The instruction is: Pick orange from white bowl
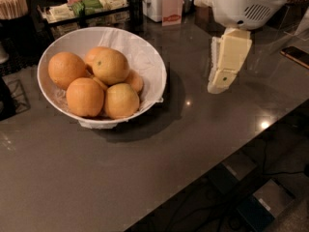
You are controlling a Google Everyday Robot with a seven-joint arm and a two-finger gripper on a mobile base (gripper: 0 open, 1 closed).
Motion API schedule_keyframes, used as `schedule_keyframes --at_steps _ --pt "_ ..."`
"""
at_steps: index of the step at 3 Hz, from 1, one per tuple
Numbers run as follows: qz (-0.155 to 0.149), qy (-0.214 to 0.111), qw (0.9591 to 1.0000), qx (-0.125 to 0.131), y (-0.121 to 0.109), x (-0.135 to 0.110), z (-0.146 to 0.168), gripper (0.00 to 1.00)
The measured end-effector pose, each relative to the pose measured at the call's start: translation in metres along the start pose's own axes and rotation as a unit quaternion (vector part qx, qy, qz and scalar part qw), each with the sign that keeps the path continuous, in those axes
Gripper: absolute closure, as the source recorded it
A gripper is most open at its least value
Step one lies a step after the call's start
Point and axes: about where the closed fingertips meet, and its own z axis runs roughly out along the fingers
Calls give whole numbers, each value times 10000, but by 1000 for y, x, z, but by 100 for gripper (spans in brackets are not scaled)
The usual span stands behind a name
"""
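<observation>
Right now I have the gripper (220,82) hanging over the table (96,178) toward its right edge, pointing down, well apart from the white bowl (63,42) and touching nothing. Whether it is spread or closed I can't make out from this angle. The bowl sits toward the far left corner, lined with white paper (141,52) and heaped with oranges: one orange (110,66) rides on top, another (66,70) sits left of it, and two more (85,97) lie at the near rim. A phone (295,56) lies at the right edge.
</observation>
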Motion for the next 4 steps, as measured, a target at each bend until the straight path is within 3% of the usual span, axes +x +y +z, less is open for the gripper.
schedule_keyframes --at_steps 1,2,3,4 --pt "-32 -555 9983 -183 -7 -25 32 0" --pt "-97 -1378 9888 -563 -16 -65 66 0" --pt "85 -2052 9746 -893 -17 -89 85 0" --pt "79 -2069 9741 -904 -26 -93 87 0"
